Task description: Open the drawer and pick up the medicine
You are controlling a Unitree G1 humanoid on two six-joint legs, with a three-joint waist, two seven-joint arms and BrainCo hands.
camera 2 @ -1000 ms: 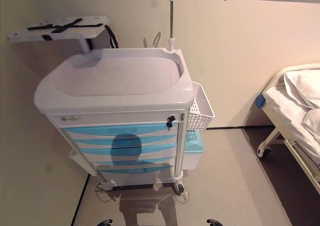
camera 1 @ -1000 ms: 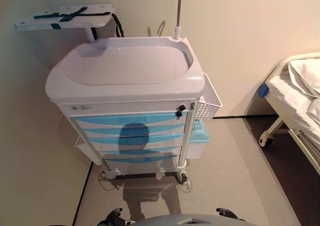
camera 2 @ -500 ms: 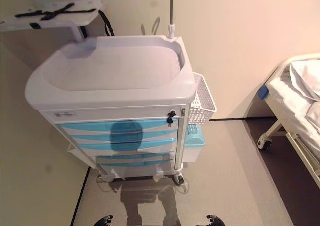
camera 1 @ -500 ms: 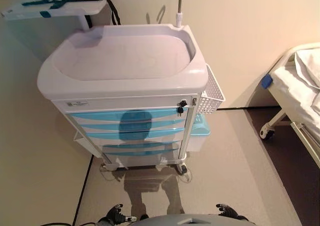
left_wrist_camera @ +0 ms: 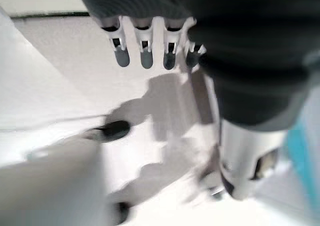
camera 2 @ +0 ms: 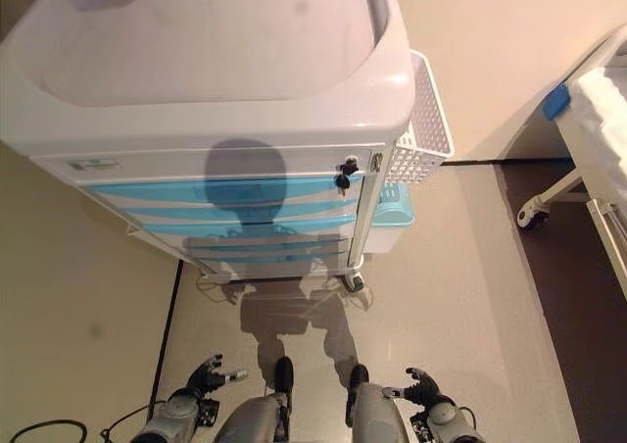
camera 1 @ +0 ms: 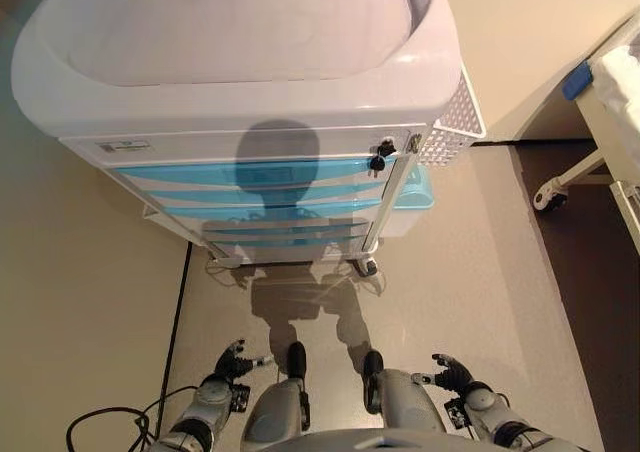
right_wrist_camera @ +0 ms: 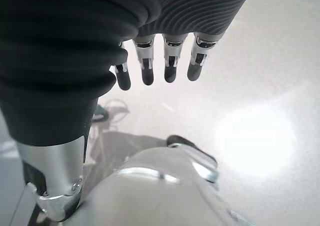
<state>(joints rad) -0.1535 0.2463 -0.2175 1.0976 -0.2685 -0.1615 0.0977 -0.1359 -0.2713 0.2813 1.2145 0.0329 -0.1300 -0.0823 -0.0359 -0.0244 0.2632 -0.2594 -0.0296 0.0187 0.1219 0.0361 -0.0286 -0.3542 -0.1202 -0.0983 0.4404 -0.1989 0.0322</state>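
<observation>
A white medical cart (camera 1: 240,92) stands before me against the wall, with a stack of blue drawers (camera 1: 250,197) in its front, all closed. A small black key lock (camera 1: 378,160) sits at the top right of the drawer stack. No medicine shows in any view. My left hand (camera 1: 232,360) hangs low at the bottom left, well short of the cart, its fingers (left_wrist_camera: 145,53) relaxed and empty. My right hand (camera 1: 450,374) hangs at the bottom right, its fingers (right_wrist_camera: 170,66) straight and holding nothing.
A white wire basket (camera 1: 452,122) hangs on the cart's right side, with a pale blue bin (camera 1: 412,187) below it. A bed (camera 1: 615,82) on castors (camera 1: 548,196) stands at the right. A beige wall runs along the left.
The camera has come closer and tipped down, so the cart fills the top of the view and both hands show lower down. The cart and its drawers have not moved.
</observation>
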